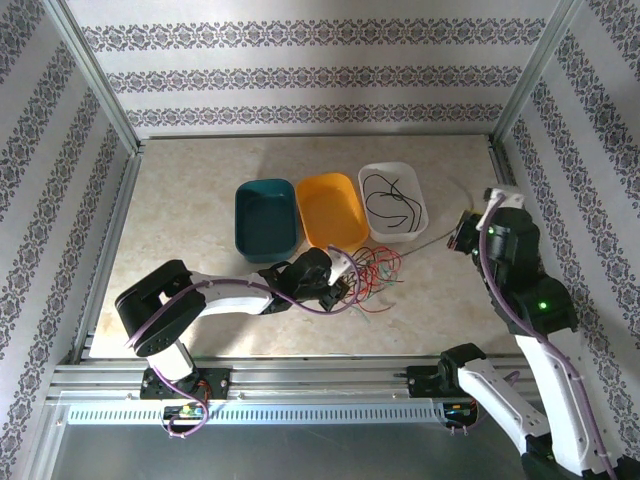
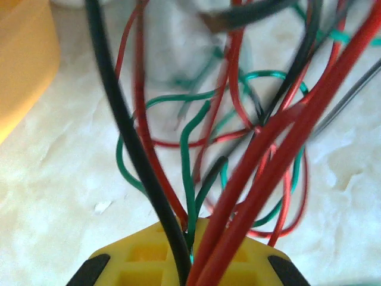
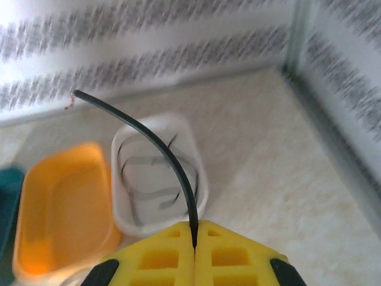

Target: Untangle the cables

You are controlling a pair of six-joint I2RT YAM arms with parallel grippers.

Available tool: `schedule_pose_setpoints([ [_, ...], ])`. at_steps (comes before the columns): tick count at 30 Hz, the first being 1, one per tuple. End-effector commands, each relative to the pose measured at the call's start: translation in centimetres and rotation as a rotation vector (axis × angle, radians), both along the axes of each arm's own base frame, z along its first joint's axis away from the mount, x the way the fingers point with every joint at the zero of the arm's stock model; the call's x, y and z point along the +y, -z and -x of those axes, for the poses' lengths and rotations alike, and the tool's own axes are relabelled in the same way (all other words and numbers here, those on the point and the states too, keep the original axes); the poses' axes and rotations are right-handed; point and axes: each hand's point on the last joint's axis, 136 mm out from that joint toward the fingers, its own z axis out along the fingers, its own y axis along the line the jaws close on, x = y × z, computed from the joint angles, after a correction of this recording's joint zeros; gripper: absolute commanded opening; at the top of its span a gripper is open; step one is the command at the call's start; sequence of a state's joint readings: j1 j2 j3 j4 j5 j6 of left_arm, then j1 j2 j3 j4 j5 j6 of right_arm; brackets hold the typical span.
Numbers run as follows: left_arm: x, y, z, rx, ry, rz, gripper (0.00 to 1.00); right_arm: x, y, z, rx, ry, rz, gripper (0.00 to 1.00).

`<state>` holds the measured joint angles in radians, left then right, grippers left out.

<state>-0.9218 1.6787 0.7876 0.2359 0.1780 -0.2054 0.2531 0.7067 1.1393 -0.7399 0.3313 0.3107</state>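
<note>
The cables [image 1: 372, 268] lie as a tangle of red, green and black strands on the table in front of the orange tray. My left gripper [image 1: 340, 285] is at the tangle's left side. In the left wrist view its yellow fingers [image 2: 137, 262] are shut on a bunch of red, green and black cables [image 2: 190, 179] that fan out from the seam. My right gripper [image 1: 466, 234] hovers right of the white tray, shut on a single black cable [image 3: 161, 149]. That cable arches up and left from the closed gripper [image 3: 194, 238], and its bare end hangs free.
Three trays stand in a row at mid-table: teal [image 1: 262, 232], orange [image 1: 345, 232] and white [image 1: 418, 205]. The white tray [image 3: 202, 190] holds a few black cables [image 1: 388, 198]. The orange tray [image 3: 59, 202] is beside it. Metal frame posts and patterned walls enclose the table.
</note>
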Motion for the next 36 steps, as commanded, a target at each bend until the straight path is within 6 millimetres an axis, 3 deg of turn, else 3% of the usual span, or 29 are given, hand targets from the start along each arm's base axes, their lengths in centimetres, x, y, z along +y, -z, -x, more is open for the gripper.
schedule_pose_setpoints([
  [1,4.2,5.1,2.2,0.111,-0.022,-0.193,0.00,-3.3,-8.4,1.3,-0.280,0.153,0.036,0.00],
  [7,4.1,5.0,2.3,0.108,-0.009,-0.200,0.00,0.1,-6.1,-0.5,-0.201,-0.012,-0.032,0.00],
  [11,4.4,5.0,2.4,0.116,-0.005,-0.225,0.00,-0.6,-6.3,-0.6,-0.207,0.026,-0.013,0.00],
  [19,6.7,5.8,3.3,0.118,0.007,-0.314,0.00,-6.4,-14.1,2.2,-0.321,0.301,0.212,0.00],
  [22,7.1,6.1,3.6,0.122,0.008,-0.324,0.00,-7.6,-17.1,3.3,-0.389,0.366,0.253,0.00],
  [26,7.3,6.3,3.8,0.129,0.010,-0.330,0.00,-7.9,-19.5,3.5,-0.445,0.378,0.255,0.00],
  [30,7.2,6.4,3.7,0.131,0.007,-0.329,0.00,-6.1,-20.8,2.0,-0.487,0.268,0.186,0.00],
  [36,6.8,6.4,3.6,0.130,0.007,-0.312,0.00,0.1,-21.0,-3.3,-0.474,-0.062,0.050,0.00],
])
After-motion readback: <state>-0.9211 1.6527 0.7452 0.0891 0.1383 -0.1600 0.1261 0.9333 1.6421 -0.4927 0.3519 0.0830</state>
